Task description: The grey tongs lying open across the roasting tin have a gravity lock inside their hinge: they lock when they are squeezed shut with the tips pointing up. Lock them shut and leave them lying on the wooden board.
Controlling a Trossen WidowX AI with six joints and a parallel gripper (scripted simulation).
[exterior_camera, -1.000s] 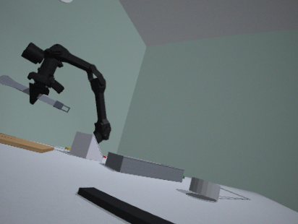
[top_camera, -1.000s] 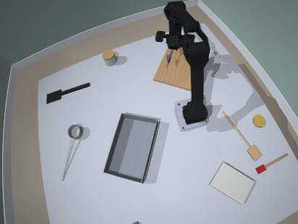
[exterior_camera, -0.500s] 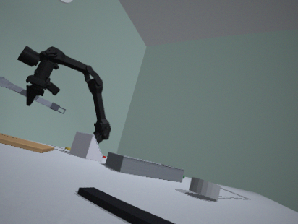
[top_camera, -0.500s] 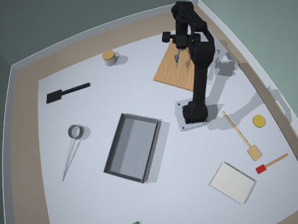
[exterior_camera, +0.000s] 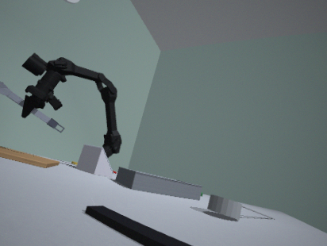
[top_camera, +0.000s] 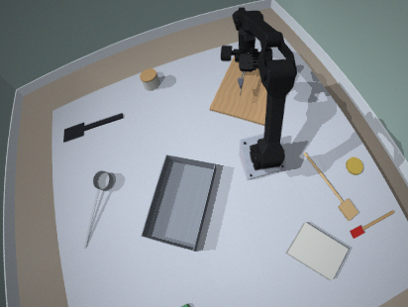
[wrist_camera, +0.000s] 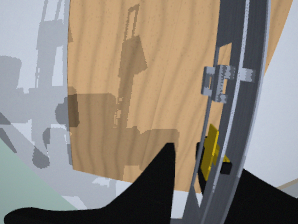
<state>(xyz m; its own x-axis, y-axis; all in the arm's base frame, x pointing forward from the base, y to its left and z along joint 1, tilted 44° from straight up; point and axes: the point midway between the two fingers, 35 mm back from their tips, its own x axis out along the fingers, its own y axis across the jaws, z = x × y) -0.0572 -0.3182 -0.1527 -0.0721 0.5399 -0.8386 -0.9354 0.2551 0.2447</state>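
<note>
The grey tongs [top_camera: 241, 83] [exterior_camera: 43, 116] [wrist_camera: 252, 100] are held in the air above the wooden board [top_camera: 228, 105] [exterior_camera: 36, 158] [wrist_camera: 100, 50]. My gripper [top_camera: 243, 71] [exterior_camera: 28, 111] [wrist_camera: 184, 149] is shut on them. In the exterior view they slope: the end with a small square loop points down toward the right, and the other end rises to the left and is cut off by the frame edge. In the wrist view their arms lie close together, with a yellow piece between the fingers. Whether the lock holds does not show. The roasting tin [top_camera: 157, 198] [exterior_camera: 167, 187] holds no tongs.
A round tub [top_camera: 150, 81] stands left of the board. A black spatula [top_camera: 74, 132] [exterior_camera: 119, 224] lies below and to the left of it. A sieve [top_camera: 104, 180] [exterior_camera: 224, 207] lies left of the tin. A pale block [top_camera: 318, 251] [exterior_camera: 90, 159], a wooden spatula [top_camera: 349, 209], a red-headed tool [top_camera: 357, 232] and a yellow disc [top_camera: 355, 165] are at right.
</note>
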